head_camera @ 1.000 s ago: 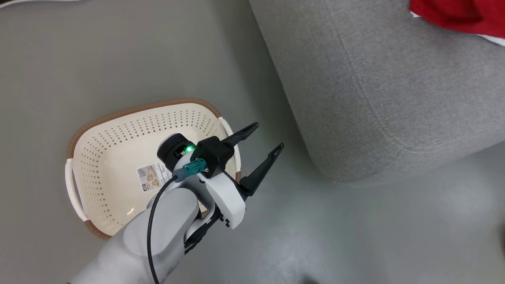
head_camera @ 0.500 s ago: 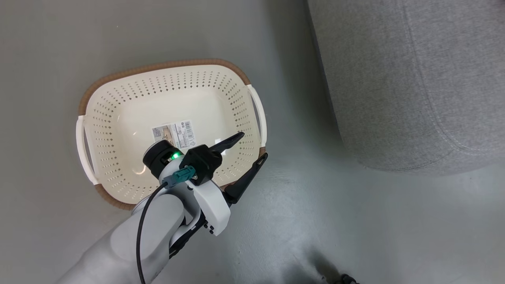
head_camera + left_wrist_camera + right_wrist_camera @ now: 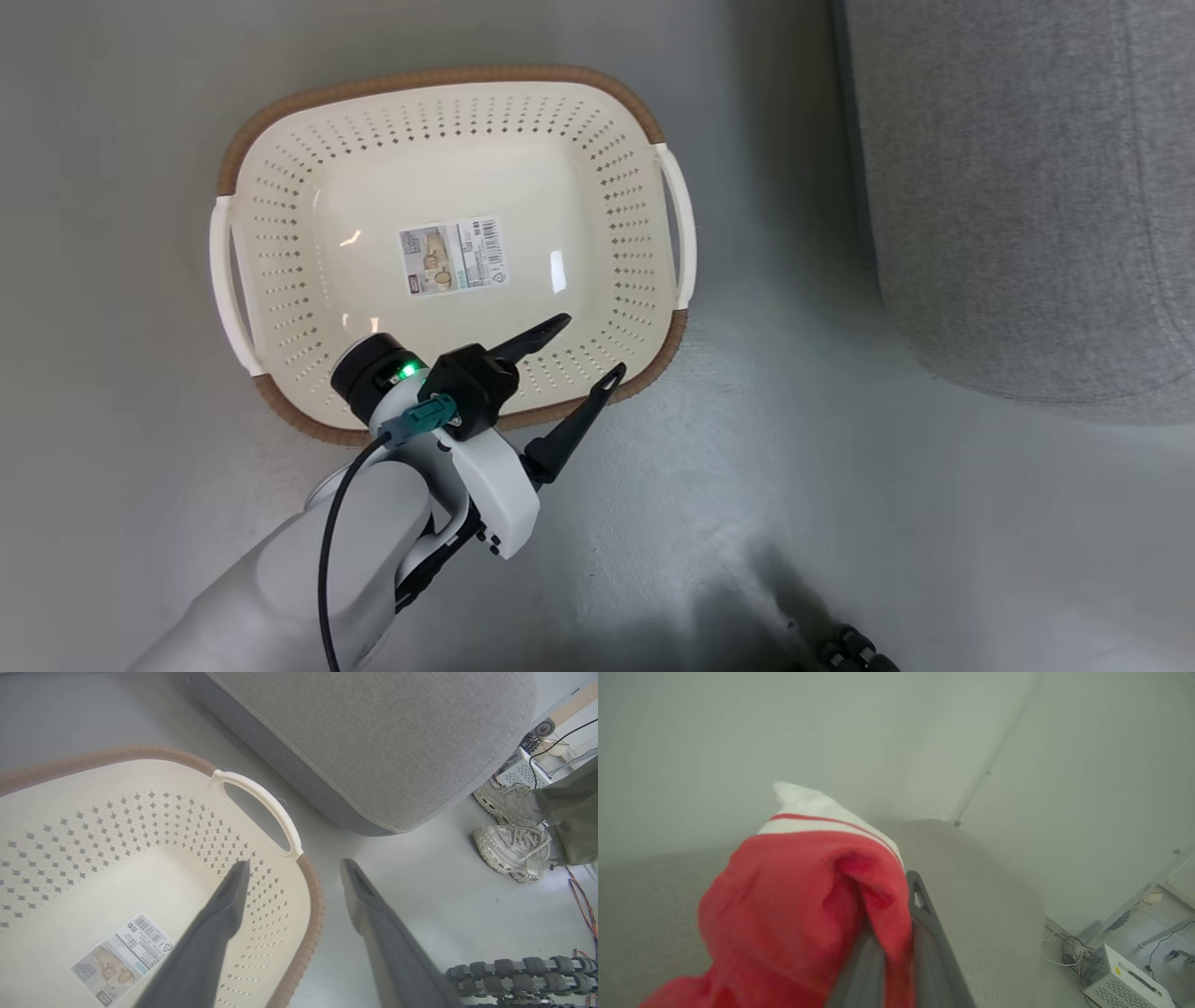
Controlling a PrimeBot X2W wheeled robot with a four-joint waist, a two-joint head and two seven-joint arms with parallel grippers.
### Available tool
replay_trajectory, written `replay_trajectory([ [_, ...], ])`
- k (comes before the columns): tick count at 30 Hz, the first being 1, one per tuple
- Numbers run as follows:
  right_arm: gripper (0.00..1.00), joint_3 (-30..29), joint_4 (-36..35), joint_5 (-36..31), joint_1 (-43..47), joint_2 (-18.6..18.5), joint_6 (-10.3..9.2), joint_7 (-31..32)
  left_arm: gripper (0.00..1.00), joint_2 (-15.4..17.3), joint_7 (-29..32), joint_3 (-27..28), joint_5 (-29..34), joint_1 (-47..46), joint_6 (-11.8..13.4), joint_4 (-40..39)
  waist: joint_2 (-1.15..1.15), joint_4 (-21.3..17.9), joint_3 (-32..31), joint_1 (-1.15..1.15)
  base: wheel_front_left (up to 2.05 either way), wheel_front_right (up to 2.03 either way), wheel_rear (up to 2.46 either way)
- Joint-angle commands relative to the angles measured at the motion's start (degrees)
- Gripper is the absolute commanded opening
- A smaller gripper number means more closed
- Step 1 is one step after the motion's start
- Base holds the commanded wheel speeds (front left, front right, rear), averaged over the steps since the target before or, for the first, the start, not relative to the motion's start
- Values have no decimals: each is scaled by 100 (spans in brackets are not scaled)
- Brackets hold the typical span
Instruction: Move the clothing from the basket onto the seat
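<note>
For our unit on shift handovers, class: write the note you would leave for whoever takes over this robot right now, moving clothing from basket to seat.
Left gripper: open, holding nothing, above the basket's near rim.
Right gripper: shut on red clothing, with the seat behind it.
Done: basket floor is bare except its label.
Left: lay the held piece on the seat and release it.

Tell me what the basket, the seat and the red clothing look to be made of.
Basket: likely moulded plastic, cream and glossy, with glints on its floor and punched holes; its brown rim looks woven, material unclear.
Seat: grey woven upholstery fabric, matte, with a stitched seam.
Clothing: soft red fabric with white stripes, folding limply; fibre unclear.
</note>
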Motion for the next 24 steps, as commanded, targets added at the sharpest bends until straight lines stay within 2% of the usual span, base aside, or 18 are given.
replay_trajectory([
  [1,0,-105,-63,-105,173,-228,16,58,100,13,-51,122,19,66,-23,-116,0,69,41,0,0,0,0],
  [9,0,-465,514,-255,440,-193,16,-446,100,-43,-51,191,-15,101,-23,-152,0,231,12,0,0,0,0],
  [10,29,-492,576,-259,445,-191,16,-531,100,-53,-51,211,-10,102,-23,-162,0,249,-3,0,0,0,0],
  [11,49,-502,653,-259,443,-182,16,-634,100,-64,-51,232,0,103,-23,-170,0,270,-20,0,0,0,0],
  [12,95,-488,737,-262,448,-181,16,-727,100,-79,-51,257,3,107,-23,-178,0,291,-45,0,0,0,0],
  [13,100,-475,815,-264,455,-190,16,-823,100,-95,-51,276,9,114,-23,-186,0,312,-76,0,0,0,0],
  [19,100,-248,1299,-264,621,-311,16,-1216,100,-228,-51,434,25,167,-23,-210,0,426,-368,0,0,0,0],
  [24,100,267,1735,-154,703,-356,16,-1431,100,-332,-51,576,45,275,-23,-228,0,463,-730,0,0,0,0],
])
